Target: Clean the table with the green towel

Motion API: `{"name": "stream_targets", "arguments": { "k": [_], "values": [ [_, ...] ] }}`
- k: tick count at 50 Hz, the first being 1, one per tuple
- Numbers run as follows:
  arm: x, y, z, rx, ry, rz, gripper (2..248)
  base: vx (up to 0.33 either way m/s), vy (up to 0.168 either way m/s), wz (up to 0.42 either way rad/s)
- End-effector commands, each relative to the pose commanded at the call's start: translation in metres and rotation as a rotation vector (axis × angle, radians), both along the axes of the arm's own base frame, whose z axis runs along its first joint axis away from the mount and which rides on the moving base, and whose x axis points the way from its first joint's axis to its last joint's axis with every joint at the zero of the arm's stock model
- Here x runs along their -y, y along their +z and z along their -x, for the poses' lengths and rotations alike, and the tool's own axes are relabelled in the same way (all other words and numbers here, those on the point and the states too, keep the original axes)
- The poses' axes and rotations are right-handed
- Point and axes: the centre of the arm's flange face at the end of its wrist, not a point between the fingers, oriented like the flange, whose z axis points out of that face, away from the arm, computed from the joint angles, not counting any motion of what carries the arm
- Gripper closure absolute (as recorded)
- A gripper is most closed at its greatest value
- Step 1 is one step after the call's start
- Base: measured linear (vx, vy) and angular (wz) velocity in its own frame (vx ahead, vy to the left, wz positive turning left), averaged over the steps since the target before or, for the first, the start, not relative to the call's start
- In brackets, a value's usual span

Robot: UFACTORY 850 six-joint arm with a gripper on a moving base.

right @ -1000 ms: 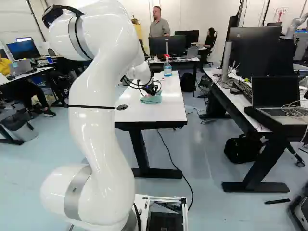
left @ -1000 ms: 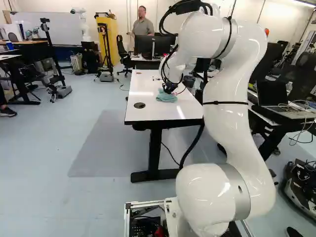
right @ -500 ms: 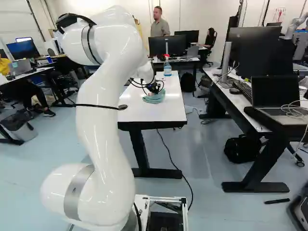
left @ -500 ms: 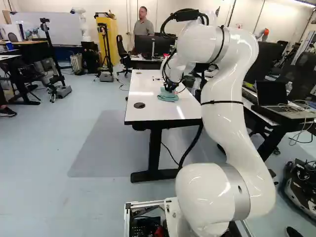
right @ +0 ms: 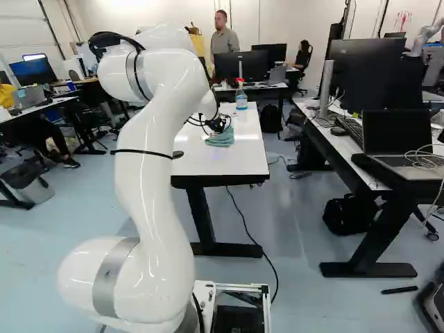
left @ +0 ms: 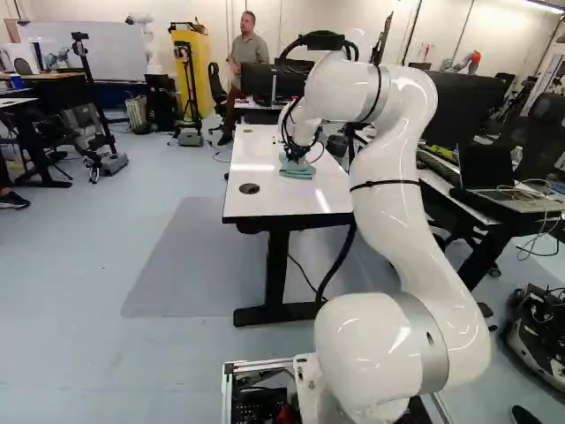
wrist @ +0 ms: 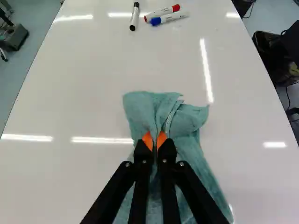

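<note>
Two-finger hand (wrist: pixel 154 140): closed on the green towel (wrist: pixel 142 109), with a gathered fold pinched from two sides between the orange pads (wrist: pixel 147 141). The pinch presumably served to make the cloth follow the hand during wiping.
Towel position: on the bench (wrist: pixel 84 177), beneath the hand and spread to either side of it. One part projected ahead of the fingertips; another trailed back under the fingers. The loose spread probably provided the wiping area.
Arm (right: pixel 149 173): extended out over the bench, with the wrist low above the towel, a posture suited to light downward pressure.
Markers: three, lying on the bench ahead of the hand. The red-capped marker (wrist: pixel 162 12) and blue-capped marker (wrist: pixel 170 17) lay close together; the black-ended marker (wrist: pixel 135 16) lay beside them. All were well apart from the towel, which likely left room for short strokes.
Spray bottle (right: pixel 241 97): upright near the bench's far end, beyond the towel, probably kept there as a cleaning supply.
Step in hand: wiping, as judged from the grip and cloth contact.
Next requirement: level strokes with the pinch maintained.
Hazard: a long forward stroke could have pushed the markers; excess lift could have reduced cloth contact.
</note>
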Motion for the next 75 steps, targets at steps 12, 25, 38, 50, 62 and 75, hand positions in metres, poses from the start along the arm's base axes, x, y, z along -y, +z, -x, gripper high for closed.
{"name": "stream_targets", "arguments": {
  "k": [12,25,38,50,62,75],
  "values": [
    [-0.021,-0.001,-0.004,0.004,0.028,0.000,220,0.000,0.000,0.000],
    [-0.045,-0.001,-0.004,0.005,0.060,0.000,220,0.000,0.000,0.000],
    [-0.068,-0.001,-0.001,0.005,0.091,0.000,220,0.000,0.000,0.000],
    [-0.084,0.001,0.011,-0.008,0.114,0.000,220,0.000,0.000,0.000],
    [-0.088,0.004,0.031,-0.029,0.121,0.001,220,0.000,0.000,0.000],
    [-0.082,0.007,0.054,-0.052,0.117,0.003,220,0.000,0.000,0.000]
  ]
}}
